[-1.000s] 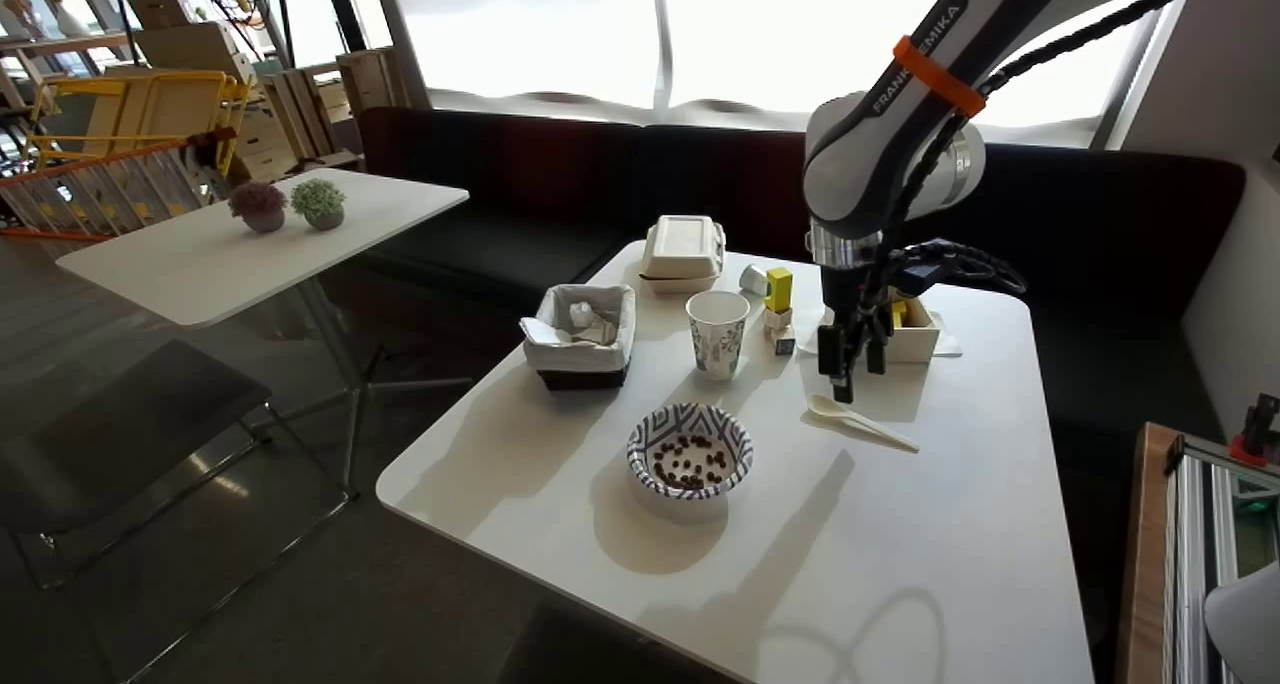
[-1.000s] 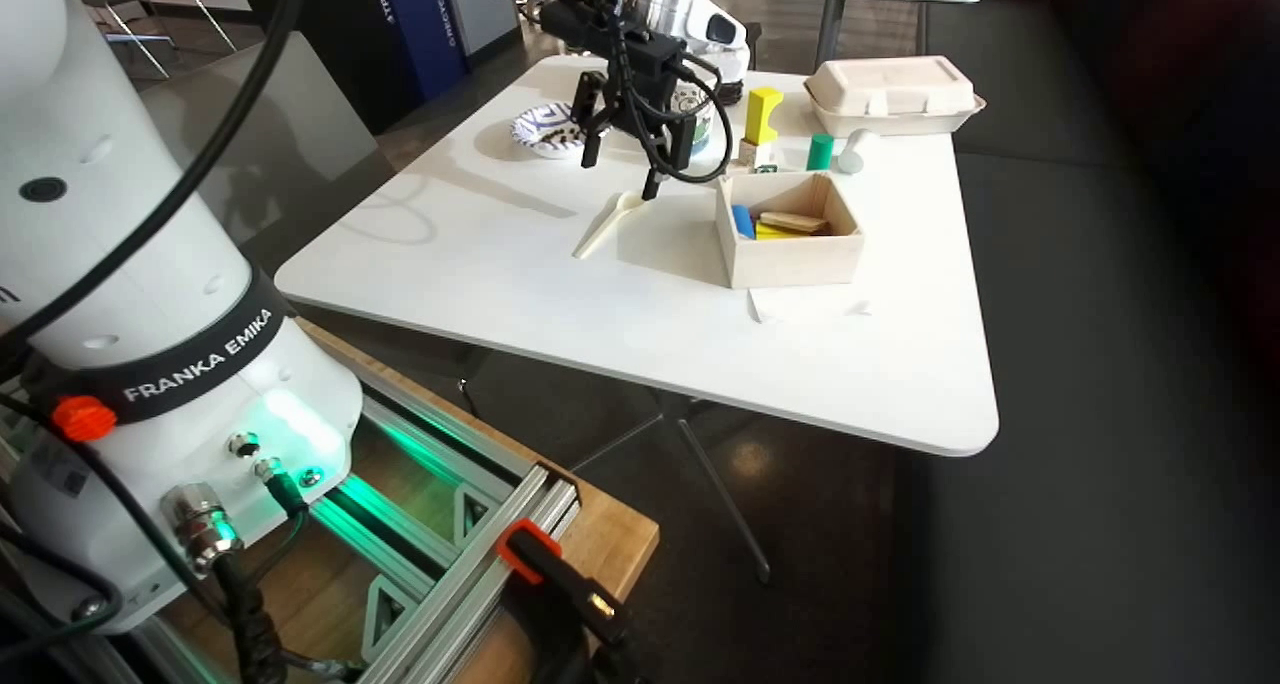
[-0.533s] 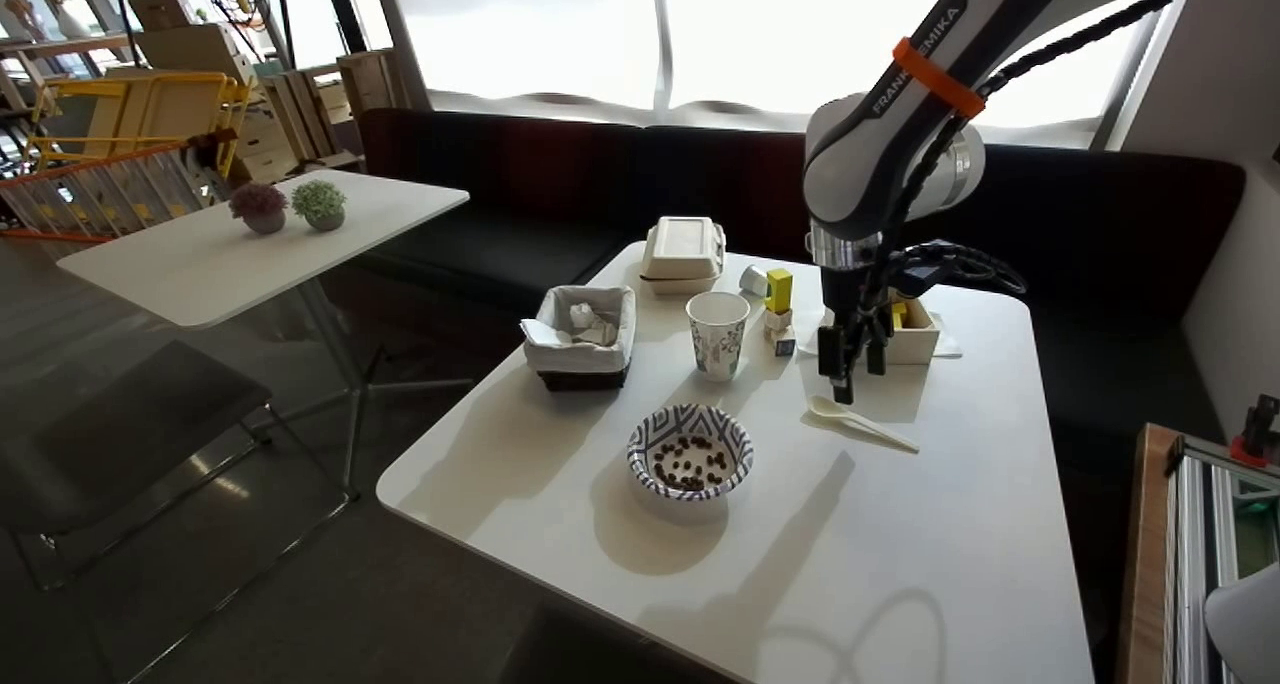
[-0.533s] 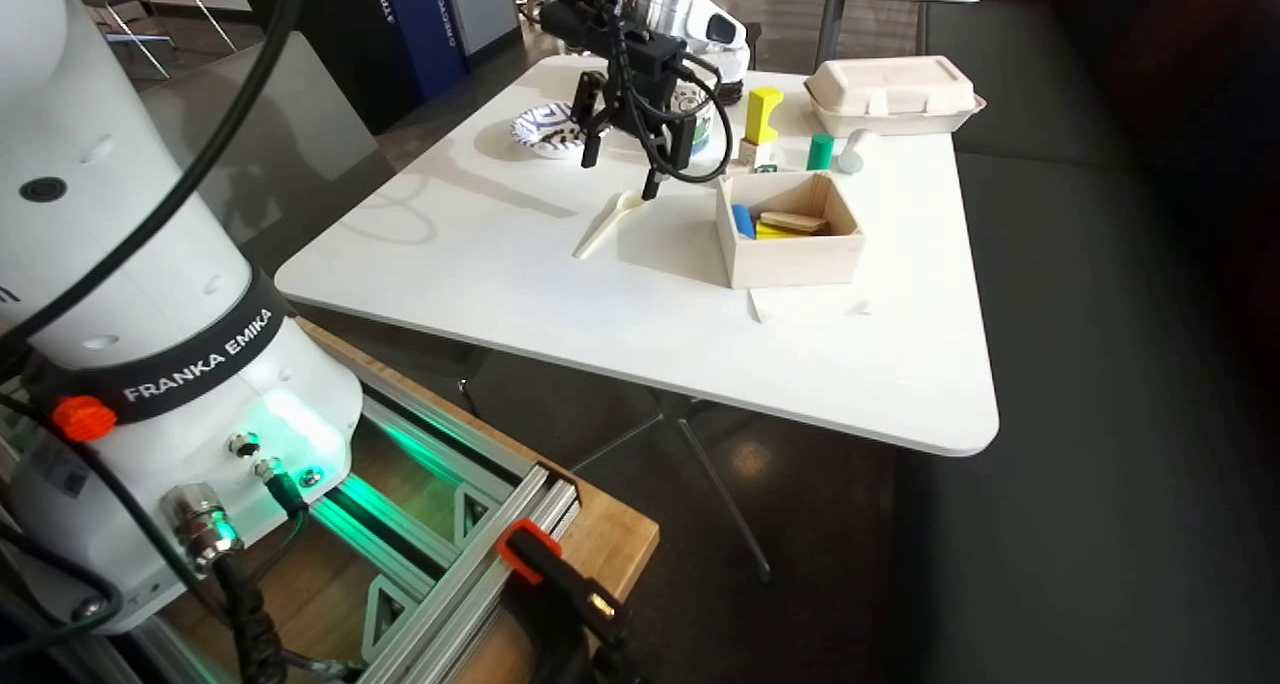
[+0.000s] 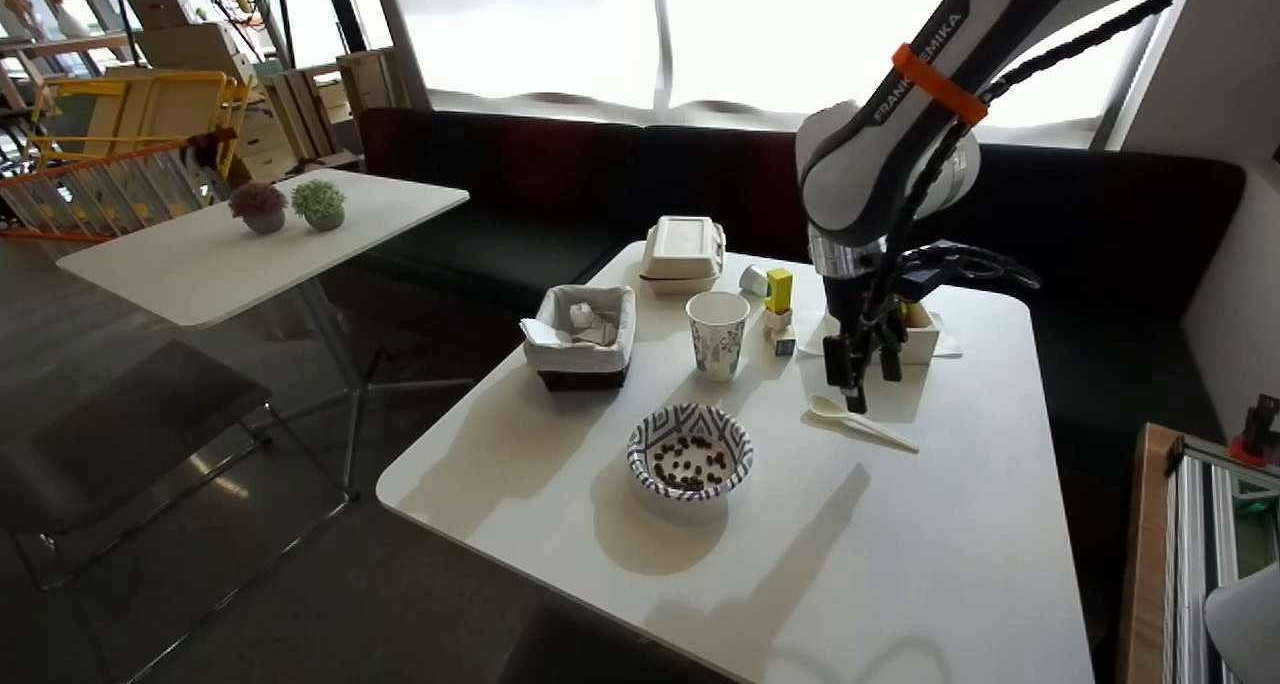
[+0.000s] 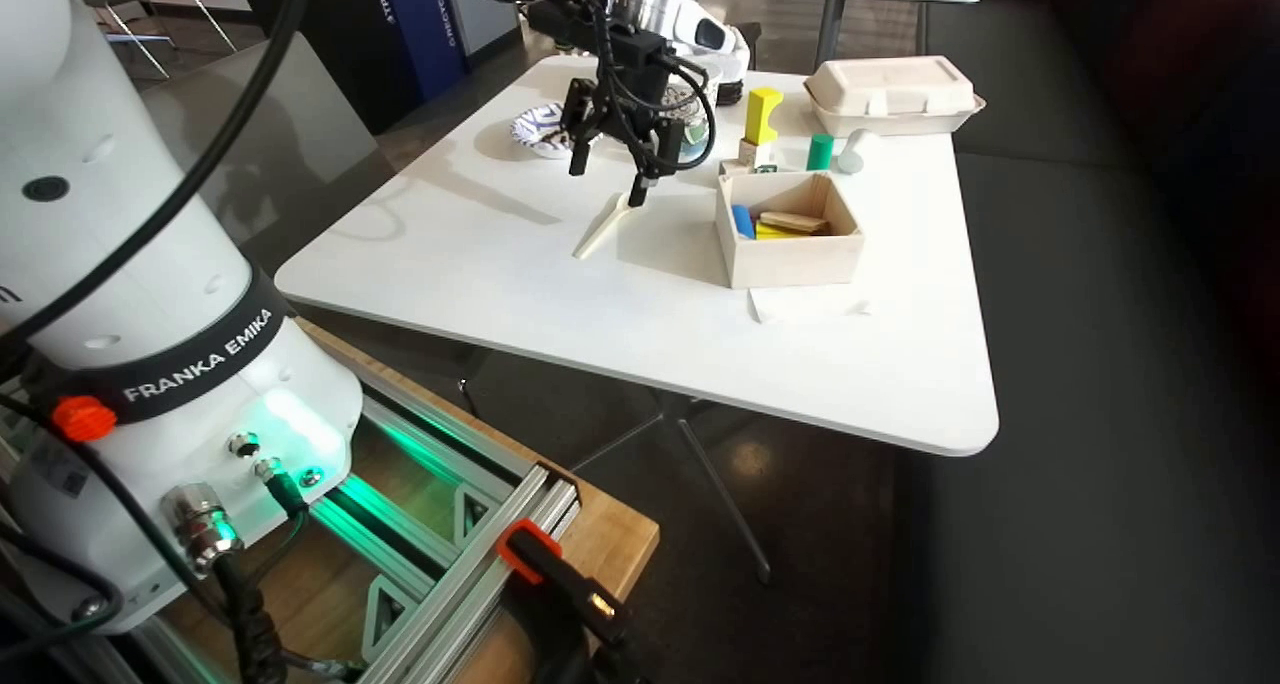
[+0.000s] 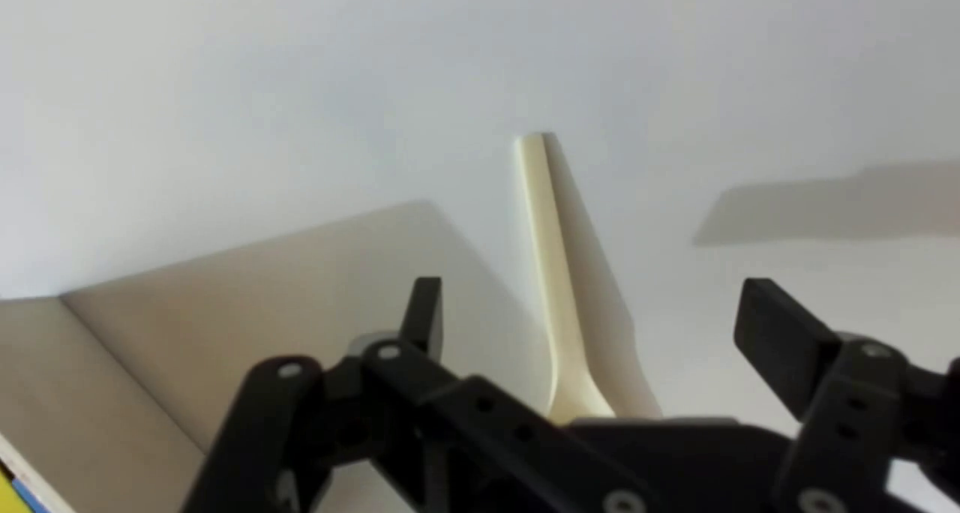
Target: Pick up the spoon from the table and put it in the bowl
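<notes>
The cream-white spoon [image 5: 872,430] lies flat on the white table. It also shows in an exterior view [image 6: 600,230] and in the wrist view [image 7: 553,265], handle pointing up the picture, its head hidden behind the gripper. The patterned bowl [image 5: 690,420] stands left of the spoon and holds several small dark pieces; it is partly covered by the gripper in an exterior view [image 6: 540,127]. My gripper [image 5: 873,390] is open and empty above the spoon. Its fingers [image 7: 591,292] stand wide apart on either side of the handle in the wrist view, not touching it [image 6: 608,186].
A wooden box [image 6: 795,262] with blocks stands beside the spoon. A paper cup [image 5: 717,339], a lined basket [image 5: 583,376] and a clamshell container [image 5: 683,251] stand farther back. Stacked blocks with a yellow one [image 5: 779,289] and a green cylinder [image 6: 820,152] are near the box.
My gripper has moved slightly right and down in an exterior view and left and slightly down in an exterior view, with a small tilt. The spoon and bowl have not moved.
</notes>
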